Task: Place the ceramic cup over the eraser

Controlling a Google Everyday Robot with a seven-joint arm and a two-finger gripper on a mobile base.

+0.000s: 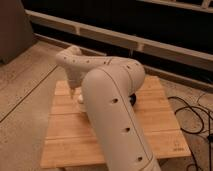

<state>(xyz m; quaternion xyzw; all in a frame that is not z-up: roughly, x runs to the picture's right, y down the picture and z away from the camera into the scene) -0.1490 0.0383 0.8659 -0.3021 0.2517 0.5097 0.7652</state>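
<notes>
The big white arm (112, 115) reaches across the wooden table (65, 145) and hides much of it. Its wrist bends down at the table's far left, and the gripper (76, 90) hangs some way above the tabletop there. A small white piece of the ceramic cup (80, 98) shows just to the right of the gripper's fingertips, mostly covered by the arm. I cannot tell whether the gripper touches the cup. The eraser is hidden.
A dark bowl (133, 100) peeks out from behind the arm near the table's middle right. Black cables (192, 115) lie on the floor to the right. A long dark bench or rail (150, 45) runs behind the table.
</notes>
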